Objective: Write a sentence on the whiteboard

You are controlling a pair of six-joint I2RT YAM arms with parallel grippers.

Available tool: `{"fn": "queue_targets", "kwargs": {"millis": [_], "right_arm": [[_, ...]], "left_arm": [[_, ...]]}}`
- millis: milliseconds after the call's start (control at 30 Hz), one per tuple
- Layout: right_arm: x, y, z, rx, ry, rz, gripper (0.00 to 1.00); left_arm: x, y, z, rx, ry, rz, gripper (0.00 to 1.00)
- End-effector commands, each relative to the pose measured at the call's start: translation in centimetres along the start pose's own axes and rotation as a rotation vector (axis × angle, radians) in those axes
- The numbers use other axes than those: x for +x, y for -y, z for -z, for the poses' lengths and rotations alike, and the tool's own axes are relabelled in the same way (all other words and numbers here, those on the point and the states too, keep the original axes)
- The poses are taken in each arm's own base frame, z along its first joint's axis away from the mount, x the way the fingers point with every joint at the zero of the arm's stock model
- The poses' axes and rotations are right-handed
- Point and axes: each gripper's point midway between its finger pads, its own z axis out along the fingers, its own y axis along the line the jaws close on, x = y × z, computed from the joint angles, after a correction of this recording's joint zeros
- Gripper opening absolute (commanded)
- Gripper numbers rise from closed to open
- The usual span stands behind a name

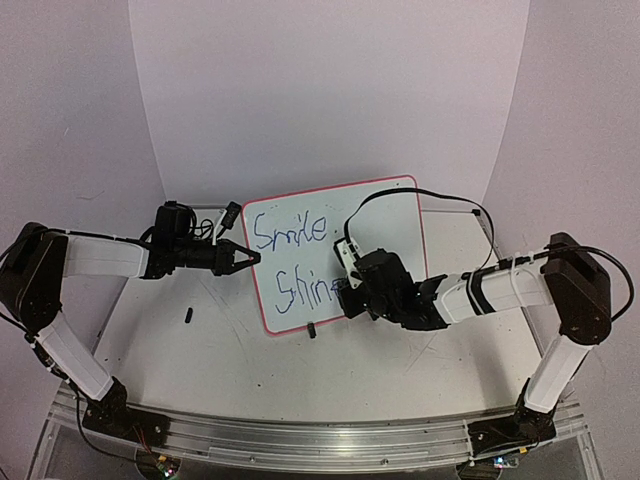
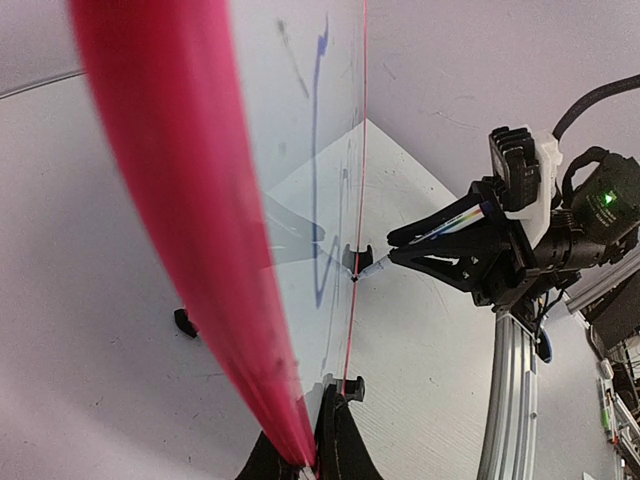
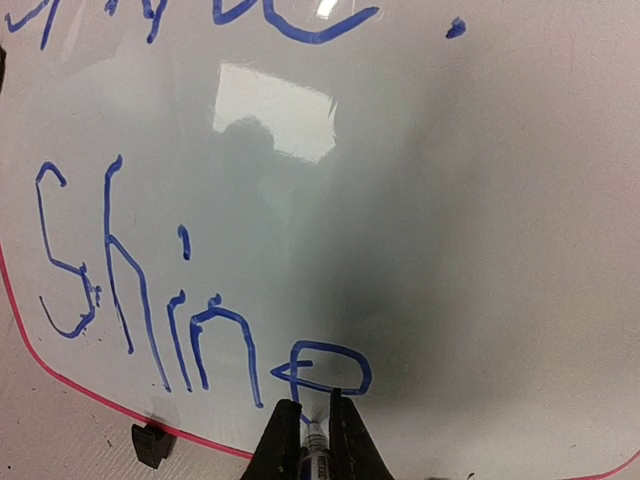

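Right hand [image 3: 312,410] is clamped on a blue marker [image 3: 314,442], whose tip meets the whiteboard [image 1: 400,230] in its lower middle. The left hand [image 1: 243,258] is closed too and appears to pinch the frame [image 2: 180,220] at 9 o'clock.

The board looks light, thin and stiff, with a slick face. Propped as it is, pen pressure would likely tip it or make it skate. I judge the frame edge to be the place to hold it, since touching the face would smear the ink.

It is glossy white inside a narrow red-pink frame with rounded corners. It stands mid-bench on black clip feet [image 1: 312,330] at its 6 o'clock edge. Blue letters read "Smile." over "Shine", with the last e under the tip.

A small black piece [image 1: 188,316] lies on the bench [image 1: 200,360] at the board's 8 o'clock, well apart from it.
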Motion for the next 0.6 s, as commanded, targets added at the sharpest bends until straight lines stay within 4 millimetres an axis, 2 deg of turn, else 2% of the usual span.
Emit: {"fn": "queue_targets", "kwargs": {"millis": [0, 400, 567], "right_arm": [[-0.2, 2.1, 0.0, 0.077, 0.018, -0.015, 0.00], [-2.2, 4.3, 0.6, 0.130, 0.063, -0.016, 0.00], [-4.4, 4.5, 1.2, 0.144, 0.108, -0.004, 0.00]], "left_arm": [[4.4, -4.4, -0.3, -0.206, -0.123, -0.021, 0.00], [4.5, -4.3, -0.4, -0.203, -0.124, -0.020, 0.00], [4.5, -4.4, -0.4, -0.205, -0.127, -0.022, 0.00]]}}
